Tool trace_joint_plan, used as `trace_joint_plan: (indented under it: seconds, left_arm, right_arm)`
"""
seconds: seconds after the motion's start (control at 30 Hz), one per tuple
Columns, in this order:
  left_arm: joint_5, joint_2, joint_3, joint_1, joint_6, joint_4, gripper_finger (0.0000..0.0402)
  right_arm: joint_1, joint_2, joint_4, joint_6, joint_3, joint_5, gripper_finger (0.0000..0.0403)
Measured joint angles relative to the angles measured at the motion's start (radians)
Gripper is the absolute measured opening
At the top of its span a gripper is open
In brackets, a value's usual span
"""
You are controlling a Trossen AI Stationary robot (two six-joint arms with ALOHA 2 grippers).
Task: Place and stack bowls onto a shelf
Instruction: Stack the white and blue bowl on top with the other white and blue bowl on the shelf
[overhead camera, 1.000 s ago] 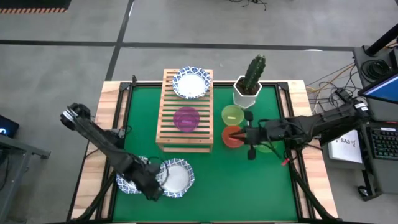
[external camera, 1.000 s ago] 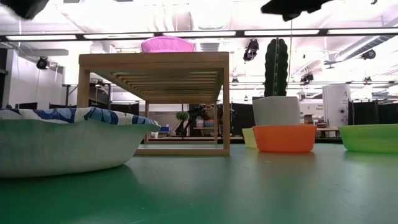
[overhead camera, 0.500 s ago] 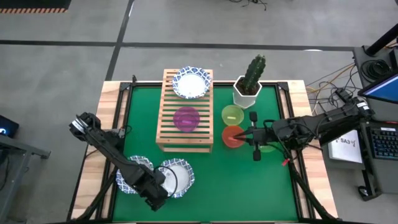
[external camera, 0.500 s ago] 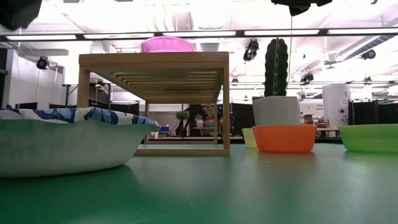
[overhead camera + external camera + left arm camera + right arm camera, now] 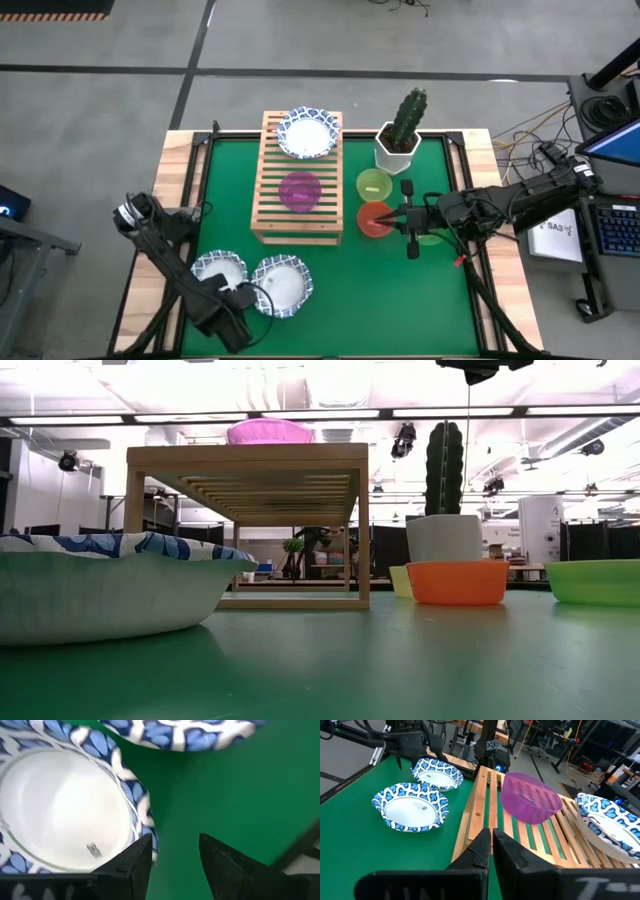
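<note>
Covering most of the scene is the green table (image 5: 400,290), and on its far half stands the wooden slatted shelf (image 5: 270,190). On the shelf sit a blue-rimmed white bowl (image 5: 307,133) at the far end and a purple bowl (image 5: 300,190) near the middle. Two more blue-rimmed bowls lie side by side on the green mat at the near left: one (image 5: 219,271) closer to the table edge, the other (image 5: 281,285) just to its right.

At the near edge of the table, the left gripper (image 5: 228,322) is beside these two bowls; its fingers (image 5: 131,865) are slightly apart and hold nothing, with the rim of one bowl just next to one fingertip.

The right gripper (image 5: 408,216) hovers to the right of the shelf, above the red-orange bowl (image 5: 374,220), with its jaws pressed together and empty. Beside it are a yellow-green bowl (image 5: 374,184), a green bowl (image 5: 596,581), and a cactus pot (image 5: 398,150).
</note>
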Motion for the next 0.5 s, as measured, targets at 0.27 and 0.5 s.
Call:
trace_joint_plan:
  seconds: [0.27, 0.5]
  left_arm:
    - [-0.03, 0.037, -0.057, -0.024, -0.002, -0.004, 0.0124]
    - [-0.031, 0.053, -0.061, -0.028, -0.003, -0.002, 0.008]
  right_arm:
    - [0.0, 0.0, 0.004, 0.006, 0.0, 0.0, 0.0009]
    - [0.0, 0.0, 0.007, 0.0, 0.0, 0.0, 0.0009]
